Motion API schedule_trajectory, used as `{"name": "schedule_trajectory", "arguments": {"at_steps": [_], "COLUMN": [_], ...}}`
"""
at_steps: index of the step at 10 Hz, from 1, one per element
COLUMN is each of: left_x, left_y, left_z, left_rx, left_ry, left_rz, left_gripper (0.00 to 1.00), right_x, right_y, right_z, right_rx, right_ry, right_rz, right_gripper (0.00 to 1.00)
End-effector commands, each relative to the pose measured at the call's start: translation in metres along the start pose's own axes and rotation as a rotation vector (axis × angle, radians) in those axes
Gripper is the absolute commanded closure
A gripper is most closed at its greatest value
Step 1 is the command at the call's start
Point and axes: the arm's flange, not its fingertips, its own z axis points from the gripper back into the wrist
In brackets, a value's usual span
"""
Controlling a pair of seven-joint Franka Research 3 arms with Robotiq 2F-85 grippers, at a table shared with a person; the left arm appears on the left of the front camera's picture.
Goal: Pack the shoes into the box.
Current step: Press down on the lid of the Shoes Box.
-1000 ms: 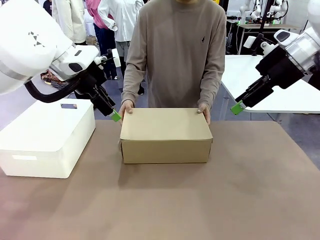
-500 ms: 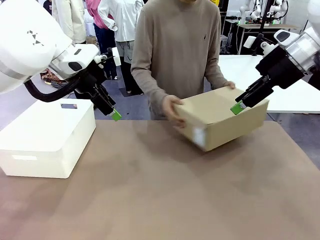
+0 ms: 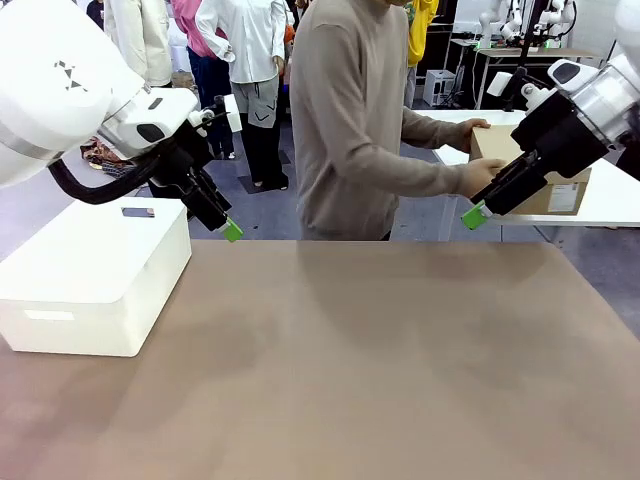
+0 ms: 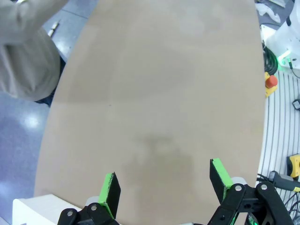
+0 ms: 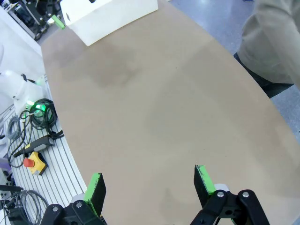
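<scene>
Box: person's hands (image 3: 478, 172) hold the tan-brown cardboard box (image 3: 552, 180) off the brown bench (image 3: 350, 360) | left tool (image 4: 164, 187): spread wide, nothing held | right tool (image 5: 150, 185): spread wide, nothing held

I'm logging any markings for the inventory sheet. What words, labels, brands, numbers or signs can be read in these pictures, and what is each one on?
No text can be read.
White label on the end of the cardboard box the person is carrying: too small and blurred to read.
Small emblem on the chest of the person's sweater, at an earlier moment: not visible now.
Dark triangular marks on the left arm's white shell: a logo shape, no letters.
White bin: no print visible.
</scene>
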Motion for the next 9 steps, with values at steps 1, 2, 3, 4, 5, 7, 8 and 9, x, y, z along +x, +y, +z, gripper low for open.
{"name": "schedule_trajectory", "arguments": {"at_steps": [1, 2, 3, 4, 5, 7, 8, 9], "left_x": [-0.0018, -0.0018, -0.0018, -0.0018, -0.0018, -0.0018, -0.0018, -0.0018], "left_y": [-0.0016, -0.0016, -0.0016, -0.0016, -0.0016, -0.0016, -0.0016, -0.0016], "left_z": [0.0012, 0.0012, 0.0012, 0.0012, 0.0012, 0.0012, 0.0012, 0.0012], "left_rx": [0.000, 0.000, 0.000, 0.000, 0.000, 0.000, 0.000, 0.000], "left_ry": [0.000, 0.000, 0.000, 0.000, 0.000, 0.000, 0.000, 0.000], "left_rz": [-0.007, -0.007, -0.007, -0.007, -0.007, -0.007, -0.007, -0.007], "left_gripper": [0.00, 0.00, 0.00, 0.00, 0.00, 0.00, 0.00, 0.00], "right_x": [0.0005, 0.0005, 0.0005, 0.0005, 0.0005, 0.0005, 0.0005, 0.0005], "right_y": [0.0008, 0.0008, 0.0008, 0.0008, 0.0008, 0.0008, 0.0008, 0.0008], "right_z": [-0.0006, -0.0006, -0.0006, -0.0006, -0.0006, -0.0006, -0.0006, -0.0006], "right_rx": [-0.017, -0.017, -0.017, -0.017, -0.017, -0.017, -0.017, -0.017], "right_ry": [0.009, 0.009, 0.009, 0.009, 0.009, 0.009, 0.009, 0.009], "right_rz": [-0.009, -0.009, -0.009, -0.009, -0.009, -0.009, -0.009, -0.009], "right_gripper": [0.00, 0.00, 0.00, 0.00, 0.00, 0.00, 0.00, 0.00]}}
